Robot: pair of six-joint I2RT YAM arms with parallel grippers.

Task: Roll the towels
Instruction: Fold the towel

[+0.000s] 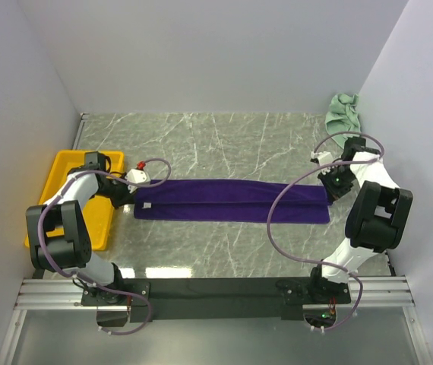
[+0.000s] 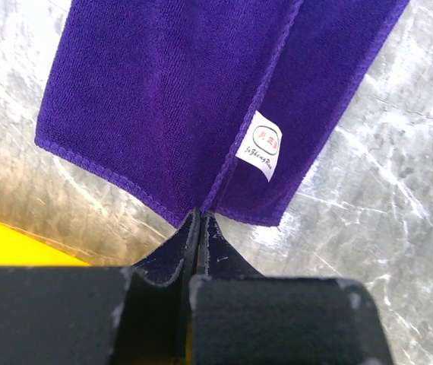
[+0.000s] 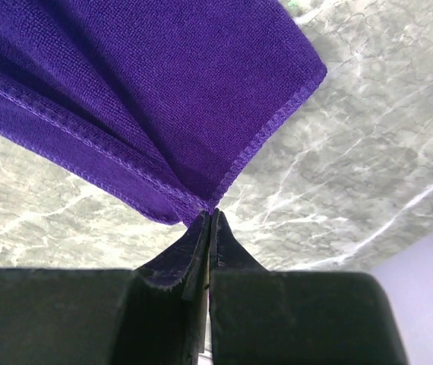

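Note:
The purple towel (image 1: 232,200) lies folded lengthwise in a long strip across the middle of the table. My left gripper (image 1: 134,190) is shut on its left end. In the left wrist view the closed gripper (image 2: 200,217) pinches the towel (image 2: 178,99) at its central fold, beside a white label (image 2: 260,144). My right gripper (image 1: 329,190) is shut on the right end, and in the right wrist view the gripper (image 3: 212,215) nips the hem of the towel (image 3: 163,91). The mint green towel (image 1: 343,112) sits crumpled in the back right corner.
A yellow tray (image 1: 61,171) stands at the left edge, under my left arm, and its rim (image 2: 4,239) shows in the left wrist view. White walls close the table at the back and both sides. Purple cables loop over each arm.

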